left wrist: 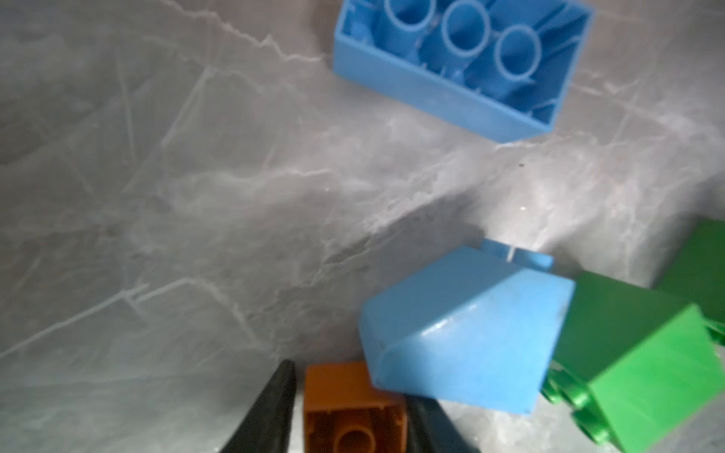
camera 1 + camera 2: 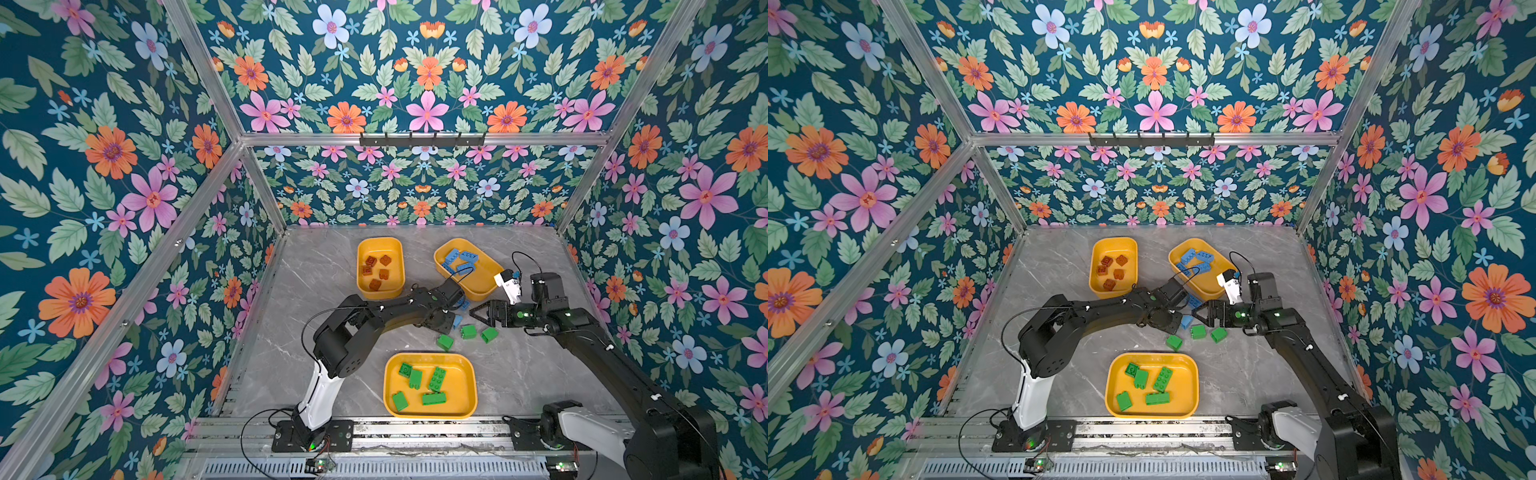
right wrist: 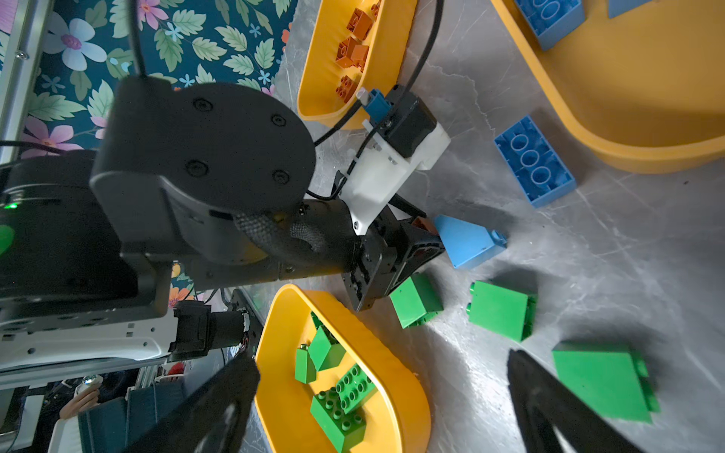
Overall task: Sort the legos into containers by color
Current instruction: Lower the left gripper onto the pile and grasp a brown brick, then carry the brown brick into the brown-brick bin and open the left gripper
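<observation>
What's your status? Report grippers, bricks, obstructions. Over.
Left gripper closing on brown brick. Right gripper open, empty, near loose green bricks. Blue sloped brick crowds the brown one.

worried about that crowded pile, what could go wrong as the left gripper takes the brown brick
1. The light-blue sloped piece looks pressed against the brown brick in the left gripper; lifting could drag or tip it into the green brick beside it.
2. The open right gripper hovers close by, so the arms might collide.
</observation>
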{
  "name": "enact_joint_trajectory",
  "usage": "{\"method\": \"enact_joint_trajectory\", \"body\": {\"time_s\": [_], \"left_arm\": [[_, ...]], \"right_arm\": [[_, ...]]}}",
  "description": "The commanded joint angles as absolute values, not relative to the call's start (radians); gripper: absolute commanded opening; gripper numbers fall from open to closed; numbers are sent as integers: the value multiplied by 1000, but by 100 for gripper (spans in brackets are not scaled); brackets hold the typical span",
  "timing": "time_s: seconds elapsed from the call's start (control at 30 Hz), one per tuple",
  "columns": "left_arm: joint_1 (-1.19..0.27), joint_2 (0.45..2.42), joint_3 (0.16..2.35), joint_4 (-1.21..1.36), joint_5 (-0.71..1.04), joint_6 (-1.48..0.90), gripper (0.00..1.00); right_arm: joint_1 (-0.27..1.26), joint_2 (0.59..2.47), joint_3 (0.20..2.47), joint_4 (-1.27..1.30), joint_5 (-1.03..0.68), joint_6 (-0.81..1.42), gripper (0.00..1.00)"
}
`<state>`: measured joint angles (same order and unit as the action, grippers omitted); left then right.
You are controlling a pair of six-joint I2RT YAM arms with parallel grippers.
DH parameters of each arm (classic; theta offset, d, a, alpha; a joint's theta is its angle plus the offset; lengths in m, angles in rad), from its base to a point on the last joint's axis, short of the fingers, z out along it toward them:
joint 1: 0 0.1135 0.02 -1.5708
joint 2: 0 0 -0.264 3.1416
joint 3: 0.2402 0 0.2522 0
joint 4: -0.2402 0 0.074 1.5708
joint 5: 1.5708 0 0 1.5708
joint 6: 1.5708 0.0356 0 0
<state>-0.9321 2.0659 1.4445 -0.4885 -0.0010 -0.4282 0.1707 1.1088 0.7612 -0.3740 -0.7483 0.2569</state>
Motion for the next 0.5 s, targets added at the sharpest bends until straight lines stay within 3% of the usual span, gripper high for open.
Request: {"method": "enact_joint_trajectory", "body": {"time_s": [0.0, 0.47], "left_arm": [[-929, 2067, 1451, -579, -33, -410, 33], [-768, 1878, 1513, -713, -35, -304, 30]], "right_arm": [[169, 1113, 769, -377, -744, 242, 99], [170, 1178, 822, -337, -798, 250, 99]]}}
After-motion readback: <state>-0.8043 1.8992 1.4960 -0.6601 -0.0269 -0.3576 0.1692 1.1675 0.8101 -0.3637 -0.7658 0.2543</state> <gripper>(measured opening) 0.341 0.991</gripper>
